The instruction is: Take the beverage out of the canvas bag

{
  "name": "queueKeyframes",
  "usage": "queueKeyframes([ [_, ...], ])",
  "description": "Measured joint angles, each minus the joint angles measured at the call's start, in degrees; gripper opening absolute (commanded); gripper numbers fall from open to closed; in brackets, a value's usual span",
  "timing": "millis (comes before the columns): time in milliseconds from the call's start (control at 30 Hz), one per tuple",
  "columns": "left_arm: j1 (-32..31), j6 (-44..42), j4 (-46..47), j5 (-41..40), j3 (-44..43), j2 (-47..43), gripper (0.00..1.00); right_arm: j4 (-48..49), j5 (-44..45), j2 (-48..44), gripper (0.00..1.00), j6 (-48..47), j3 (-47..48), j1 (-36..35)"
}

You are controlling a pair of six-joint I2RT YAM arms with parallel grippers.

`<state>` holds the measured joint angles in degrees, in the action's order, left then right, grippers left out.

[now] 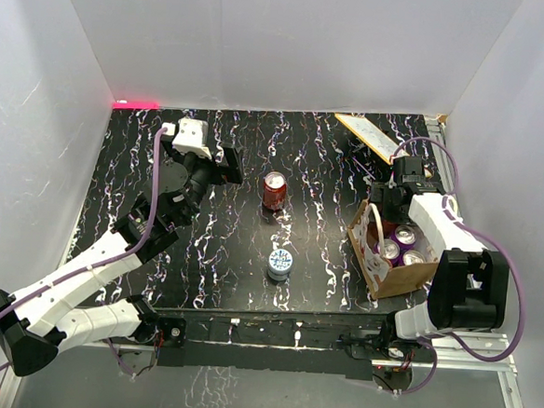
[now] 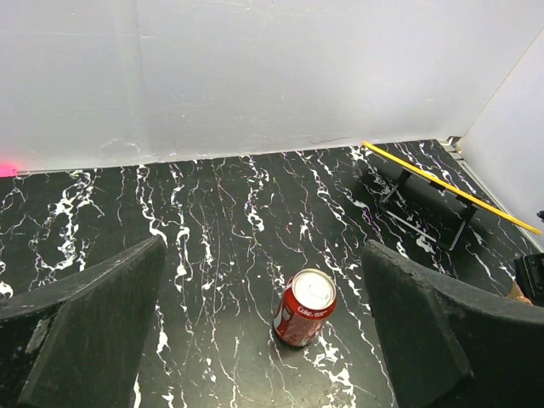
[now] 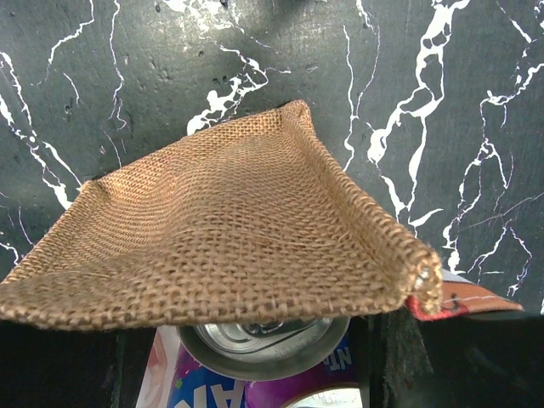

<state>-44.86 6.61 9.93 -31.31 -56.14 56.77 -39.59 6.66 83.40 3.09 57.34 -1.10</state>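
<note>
Canvas bag (image 3: 229,229) over purple "AN" can (image 3: 255,348); Coca-Cola can (image 2: 304,308) outside

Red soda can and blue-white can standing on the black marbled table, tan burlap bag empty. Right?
Not empty: the top external view shows purple-labelled cans inside the tan burlap bag. The red soda can and blue-white can do stand on the black marbled table.

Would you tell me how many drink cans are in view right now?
5. A red can stands mid-table, a blue-white can nearer the arms, three purple cans sit in the bag; more may be hidden inside.
</note>
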Motion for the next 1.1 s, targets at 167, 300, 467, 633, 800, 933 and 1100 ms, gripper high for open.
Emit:
queueKeyframes([
  [167, 0.0, 0.0, 0.1, -0.3, 0.0, -0.2, 0.97, 0.7, -0.2, 0.2, 0.77, 0.0, 0.0, 0.0],
  [300, 0.0, 0.0, 0.1, -0.5, 0.0, -0.2, 0.97, 0.7, -0.2, 0.2, 0.67, -0.1, 0.0, 0.0],
  [467, 0.0, 0.0, 0.1, -0.9, 0.0, -0.2, 0.97, 0.5, -0.5, -0.4, 0.48, 0.0, -0.2, 0.1],
  [633, 0.0, 0.0, 0.0, -0.9, 0.0, -0.2, 0.97, 0.9, -1.1, -2.3, 0.38, 0.0, -1.3, 0.1],
  [800, 0.0, 0.0, -0.2, -1.1, 0.0, -0.2, 0.97, 0.8, -1.9, -4.1, 0.32, 0.0, -1.7, 0.1],
  [933, 0.0, 0.0, -0.2, -1.1, 0.0, -0.2, 0.97, 0.6, -2.2, -4.5, 0.27, 0.0, -1.7, 0.1],
  [1100, 0.0, 0.3, -0.2, -1.1, 0.0, 0.2, 0.97, 0.0, -2.3, -5.8, 0.22, 0.3, -1.7, 0.1],
])
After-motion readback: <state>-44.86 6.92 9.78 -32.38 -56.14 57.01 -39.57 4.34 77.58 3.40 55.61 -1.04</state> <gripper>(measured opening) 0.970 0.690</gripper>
